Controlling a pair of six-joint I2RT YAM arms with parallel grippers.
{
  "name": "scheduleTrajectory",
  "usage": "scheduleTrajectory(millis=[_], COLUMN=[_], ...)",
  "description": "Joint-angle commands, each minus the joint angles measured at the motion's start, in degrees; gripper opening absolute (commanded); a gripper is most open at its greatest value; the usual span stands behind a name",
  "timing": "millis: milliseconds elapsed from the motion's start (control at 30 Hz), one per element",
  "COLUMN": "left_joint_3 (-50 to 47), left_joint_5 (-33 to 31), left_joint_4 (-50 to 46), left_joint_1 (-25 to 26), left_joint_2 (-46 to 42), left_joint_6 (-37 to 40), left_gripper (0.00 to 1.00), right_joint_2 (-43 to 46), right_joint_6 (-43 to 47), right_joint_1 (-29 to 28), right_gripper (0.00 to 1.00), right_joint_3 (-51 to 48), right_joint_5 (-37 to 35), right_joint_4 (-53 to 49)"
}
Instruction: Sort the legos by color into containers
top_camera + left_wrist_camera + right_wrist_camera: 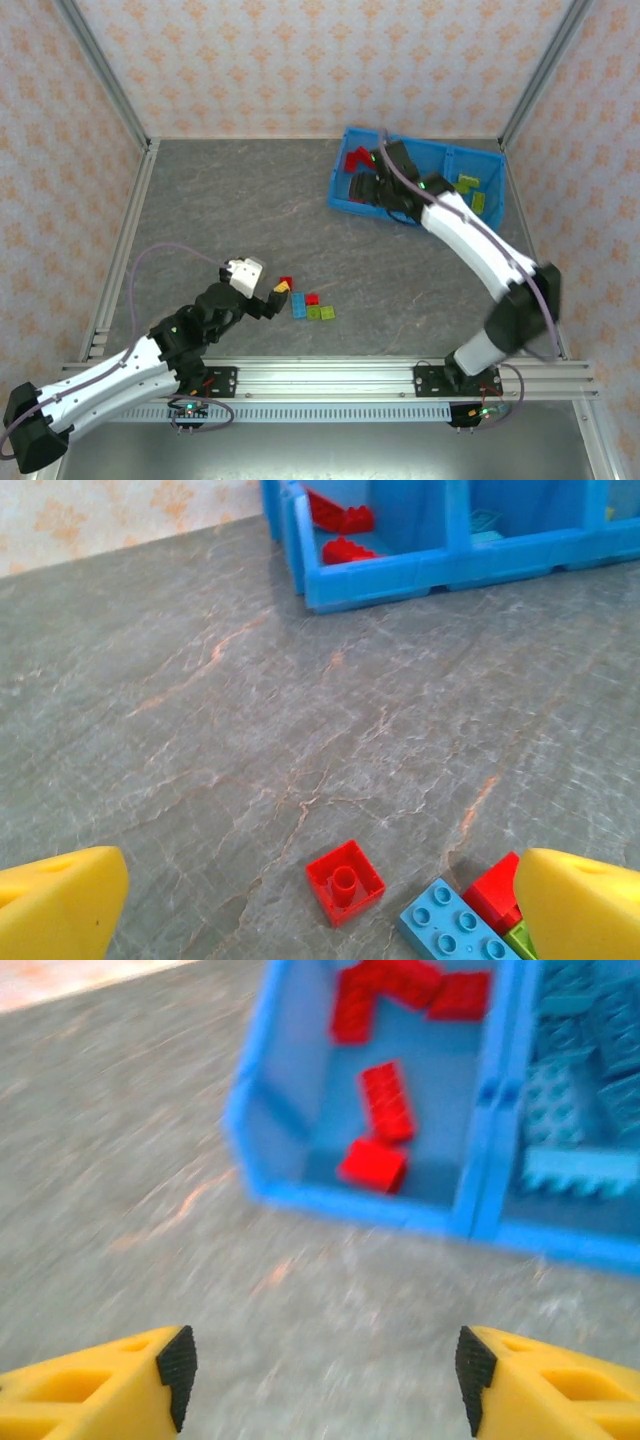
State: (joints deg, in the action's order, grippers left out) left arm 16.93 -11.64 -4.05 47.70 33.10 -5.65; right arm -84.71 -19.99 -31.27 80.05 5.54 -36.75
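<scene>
several loose legos [310,306] lie on the table [220,220] just ahead of the left pincer [275,298], open and empty, nearest a square red one [345,880]. the right pincer [325,1370], open and empty, hangs well away by the bin [275,1080].

Left arm [120,375]: white rounded shells between black joints. Right arm [470,238]: same finish. One thin purple cable [150,258] loops free beside the left arm; a second cable [548,300] runs along the right arm. A white block [243,269] sits at the left wrist. Left fingers [60,905]: plain yellow wedges. Right fingers [100,1395]: yellow, hollow-sided, with black ribbed pads [180,1360] at the tips. Base plates [212,380]: black.
</scene>
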Motion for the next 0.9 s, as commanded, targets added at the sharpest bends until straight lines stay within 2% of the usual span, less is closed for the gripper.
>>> scheduleTrajectory(millis=[0,133,267,433,533,633,867], left_joint_3=[4.01,10.73,18.99,30.67,35.11,33.88,31.90], left_joint_5=[-5.72,-5.41,-4.10,0.27,2.88,6.54,6.13], left_joint_4=[-0.36,-6.94,-15.44,-24.56,-26.97,-23.44,-22.50], left_joint_1=[-1.00,-1.51,-3.41,-5.76,-5.86,-5.87,-5.87], left_joint_2=[3.92,12.39,24.22,42.91,50.84,53.53,55.83], left_joint_6=[-11.73,-19.45,-26.04,-33.20,-35.18,-36.82,-38.36], left_gripper=[1.00,1.00,1.00,0.98,0.86,0.78,0.76], right_joint_2=[10.46,20.11,24.37,21.84,18.60,17.20,17.16], right_joint_6=[1.83,3.72,3.09,2.83,3.39,3.55,2.29], right_joint_1=[-2.70,-3.54,-3.56,-3.54,-3.59,-3.61,-3.55], right_gripper=[0.76,0.81,0.86,0.87,0.87,0.87,0.87], right_joint_3=[-9.54,-16.59,-20.93,-21.78,-19.67,-18.68,-20.43], right_joint_5=[8.13,9.10,10.41,7.18,6.31,6.51,6.97], right_joint_4=[3.22,-0.58,-0.23,0.71,-0.68,-1.36,-0.24])
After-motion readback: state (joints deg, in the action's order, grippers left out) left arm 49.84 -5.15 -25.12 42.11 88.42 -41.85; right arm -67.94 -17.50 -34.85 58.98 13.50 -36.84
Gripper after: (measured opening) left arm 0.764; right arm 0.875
